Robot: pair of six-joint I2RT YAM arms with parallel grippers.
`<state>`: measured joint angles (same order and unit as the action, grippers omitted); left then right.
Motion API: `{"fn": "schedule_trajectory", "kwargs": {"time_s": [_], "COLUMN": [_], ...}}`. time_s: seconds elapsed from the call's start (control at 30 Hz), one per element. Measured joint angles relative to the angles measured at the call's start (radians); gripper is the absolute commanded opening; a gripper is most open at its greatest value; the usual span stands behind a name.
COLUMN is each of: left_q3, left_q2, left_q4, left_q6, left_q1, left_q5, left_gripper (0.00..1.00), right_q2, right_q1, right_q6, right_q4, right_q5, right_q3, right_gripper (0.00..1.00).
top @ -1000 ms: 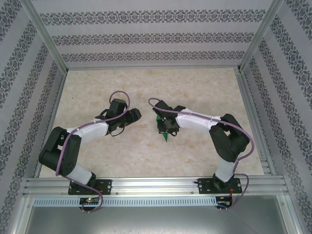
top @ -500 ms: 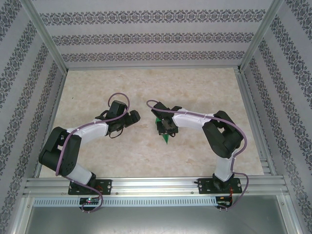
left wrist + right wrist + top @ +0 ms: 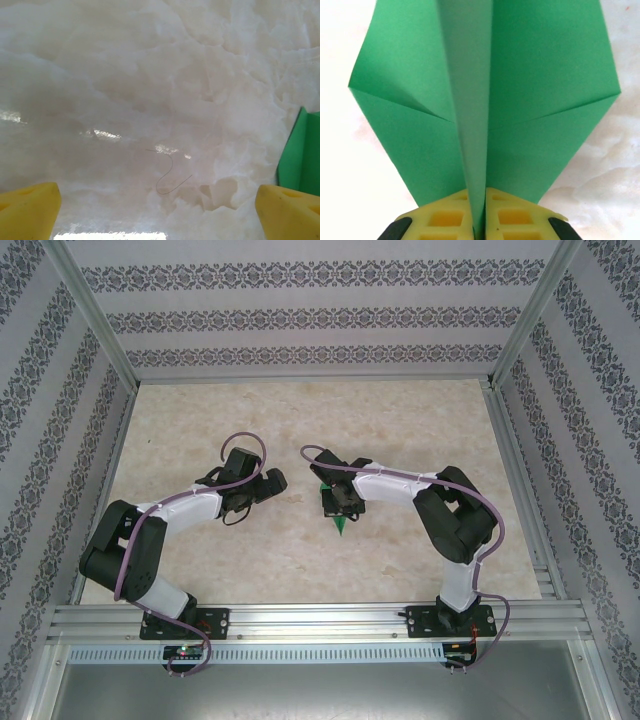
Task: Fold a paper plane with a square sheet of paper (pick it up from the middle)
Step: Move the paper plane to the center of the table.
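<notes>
Right wrist: I see my right gripper (image 3: 479, 210) clenched on the centre ridge of the bright green folded paper plane (image 3: 530, 100), wings spread beyond. Left gripper (image 3: 159, 206) released, jaws wide above the pale marble counter (image 3: 150, 75), plane just beside it, mid-counter.

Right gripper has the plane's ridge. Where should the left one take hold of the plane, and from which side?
Probably the plane by the wing edge facing the left gripper: the right gripper pinches the centre ridge, and the wings spread out either side, so a sideways approach with open jaws fits.
</notes>
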<state>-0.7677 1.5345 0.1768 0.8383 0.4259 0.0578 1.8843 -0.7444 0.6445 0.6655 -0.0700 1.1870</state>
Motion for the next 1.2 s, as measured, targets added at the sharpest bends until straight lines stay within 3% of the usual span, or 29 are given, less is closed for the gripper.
{"fn": "schedule_trajectory", "kwargs": {"time_s": [0.27, 0.6, 1.2], "left_q3": [-0.004, -0.004, -0.004], "left_q2": [-0.041, -0.107, -0.107], "left_q4": [0.066, 0.123, 0.132], "left_q6": [-0.019, -0.027, -0.030], "left_q1": [0.000, -0.009, -0.013], "left_q5": [-0.047, -0.095, -0.098], "left_gripper": [1.00, 1.00, 1.00], "right_q2": [0.019, 0.231, 0.323], "right_q1": [0.027, 0.086, 0.086], "right_q6": [-0.034, -0.095, -0.101], "right_q4": [0.018, 0.021, 0.046], "right_q5": [-0.034, -0.038, -0.037], "right_q3": [0.181, 0.421, 0.467], "right_gripper": [0.09, 0.11, 0.18]}}
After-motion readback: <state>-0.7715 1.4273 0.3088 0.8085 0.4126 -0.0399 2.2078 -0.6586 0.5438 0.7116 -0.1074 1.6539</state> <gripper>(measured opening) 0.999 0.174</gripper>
